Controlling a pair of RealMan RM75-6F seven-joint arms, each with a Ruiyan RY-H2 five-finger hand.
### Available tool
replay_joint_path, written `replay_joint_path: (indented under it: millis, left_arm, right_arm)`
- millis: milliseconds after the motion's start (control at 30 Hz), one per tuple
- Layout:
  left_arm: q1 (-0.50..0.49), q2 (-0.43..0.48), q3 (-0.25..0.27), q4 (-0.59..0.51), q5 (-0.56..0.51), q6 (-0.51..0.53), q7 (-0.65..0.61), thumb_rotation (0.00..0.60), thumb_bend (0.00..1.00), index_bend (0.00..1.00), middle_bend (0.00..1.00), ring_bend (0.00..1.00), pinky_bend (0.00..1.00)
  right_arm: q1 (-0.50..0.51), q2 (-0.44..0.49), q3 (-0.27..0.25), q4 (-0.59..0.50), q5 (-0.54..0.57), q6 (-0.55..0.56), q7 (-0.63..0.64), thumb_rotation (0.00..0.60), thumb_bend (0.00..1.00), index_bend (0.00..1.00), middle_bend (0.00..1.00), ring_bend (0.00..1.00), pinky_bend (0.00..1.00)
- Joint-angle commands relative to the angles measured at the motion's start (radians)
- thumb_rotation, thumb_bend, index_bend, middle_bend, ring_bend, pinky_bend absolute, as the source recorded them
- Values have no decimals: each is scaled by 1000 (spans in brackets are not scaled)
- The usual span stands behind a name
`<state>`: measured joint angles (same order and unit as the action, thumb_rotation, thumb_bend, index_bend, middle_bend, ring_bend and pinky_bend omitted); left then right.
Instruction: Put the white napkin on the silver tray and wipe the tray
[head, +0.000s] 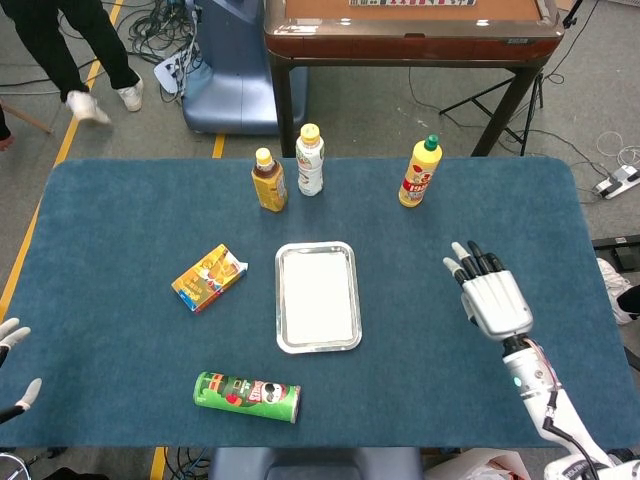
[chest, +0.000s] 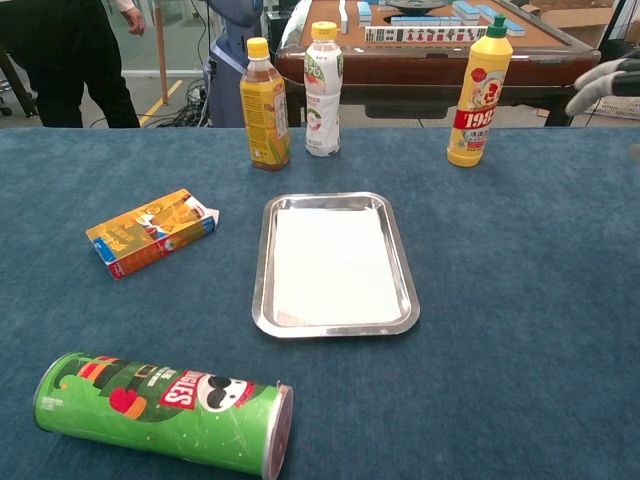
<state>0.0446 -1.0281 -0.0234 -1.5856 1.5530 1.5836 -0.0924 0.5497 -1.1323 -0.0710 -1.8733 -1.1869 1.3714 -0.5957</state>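
Note:
The silver tray (head: 283, 340) (chest: 261, 285) lies in the middle of the blue table. The white napkin (head: 319, 294) (chest: 335, 264) is spread flat inside it and covers most of its floor. My right hand (head: 491, 295) is open over the table's right side, well clear of the tray, fingers spread and holding nothing; only its fingertips (chest: 606, 84) show at the right edge of the chest view. My left hand (head: 12, 365) shows only as pale fingertips at the far left edge of the head view, over the table.
Beyond the tray stand an amber tea bottle (head: 268, 180), a white-labelled bottle (head: 310, 160) and a yellow squeeze bottle (head: 420, 172). An orange carton (head: 209, 277) lies to its left. A green crisp can (head: 247, 396) lies near the front edge. A person (head: 60, 45) walks behind the table's left corner.

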Motion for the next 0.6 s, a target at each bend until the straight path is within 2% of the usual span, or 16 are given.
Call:
replay_joint_path:
  millis: [33, 333, 600]
  left_arm:
    - [-9, -3, -2, -6, -2, -11, 7, 600, 274, 203, 123, 120, 0]
    - [-40, -13, -7, -20, -2, -41, 23, 600, 274, 203, 122, 120, 0]
    - [-46, -17, -3, -28, 2, -38, 36, 600, 274, 203, 123, 120, 0]
  right_arm:
    - [-60, 31, -21, 6, -24, 43, 33, 600, 575, 143, 69, 0, 228]
    - [-203, 65, -32, 36, -61, 150, 101, 600, 575, 129, 95, 4, 244]
    - [-259, 72, -22, 51, -112, 161, 134, 600, 574, 128, 96, 5, 244]
